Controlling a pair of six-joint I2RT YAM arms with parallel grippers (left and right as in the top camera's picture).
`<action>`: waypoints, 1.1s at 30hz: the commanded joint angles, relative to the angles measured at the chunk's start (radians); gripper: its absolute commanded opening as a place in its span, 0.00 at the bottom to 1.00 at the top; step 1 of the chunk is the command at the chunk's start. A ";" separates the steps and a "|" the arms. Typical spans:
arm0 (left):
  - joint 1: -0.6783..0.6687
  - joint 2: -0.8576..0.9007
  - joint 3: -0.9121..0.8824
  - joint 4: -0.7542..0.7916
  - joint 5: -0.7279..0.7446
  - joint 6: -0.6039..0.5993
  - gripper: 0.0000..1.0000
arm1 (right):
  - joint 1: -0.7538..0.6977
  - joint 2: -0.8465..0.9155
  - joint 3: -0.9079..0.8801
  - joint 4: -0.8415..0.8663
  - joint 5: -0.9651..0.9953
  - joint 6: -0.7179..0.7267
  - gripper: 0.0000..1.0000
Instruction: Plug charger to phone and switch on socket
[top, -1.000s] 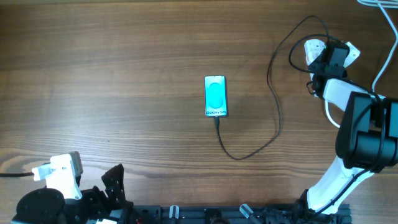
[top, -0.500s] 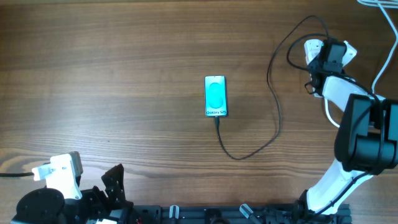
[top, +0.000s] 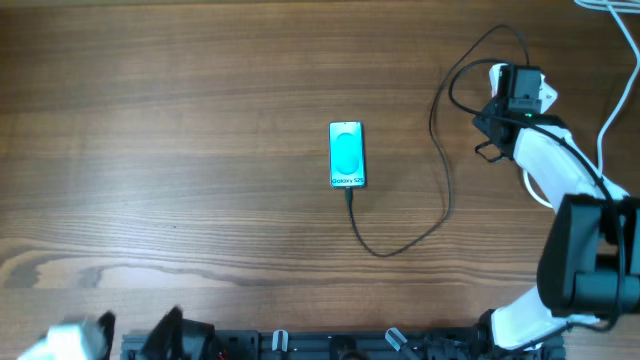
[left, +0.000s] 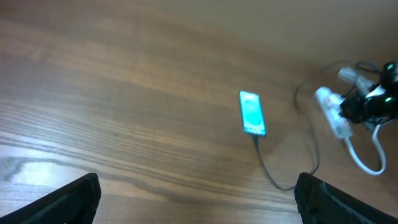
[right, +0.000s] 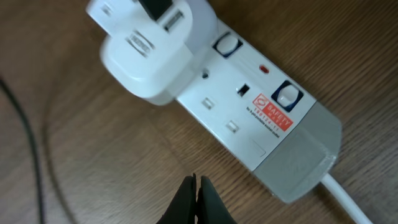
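Observation:
The phone (top: 347, 154) lies flat mid-table with its turquoise screen up; it also shows in the left wrist view (left: 252, 113). The thin black charger cable (top: 400, 245) runs from the phone's near end in a loop up to the socket (top: 497, 78). In the right wrist view the white socket (right: 249, 112) carries a white plug adapter (right: 146, 53) and two switches. My right gripper (right: 196, 202) is shut and empty, just off the socket's near side. My left gripper (left: 196, 202) is open and empty, high above the table's near left.
A thick white cord (top: 618, 90) trails from the socket along the far right edge; it also shows in the right wrist view (right: 348, 199). The left arm's base sits at the table's near left edge.
My right gripper has shifted left over the socket and pulled back slightly. My left arm has drawn back toward the near edge, almost out of the overhead view.

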 joint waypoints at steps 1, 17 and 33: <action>-0.007 -0.151 -0.002 0.003 -0.039 -0.002 1.00 | 0.003 -0.053 -0.003 -0.026 -0.082 0.029 0.04; -0.005 -0.229 -0.035 0.136 -0.124 -0.002 1.00 | 0.100 -0.377 -0.003 -0.201 -0.195 -0.003 0.04; -0.005 -0.229 -0.178 0.496 -0.106 0.157 1.00 | 0.105 -0.780 -0.003 -0.373 -0.150 -0.008 0.05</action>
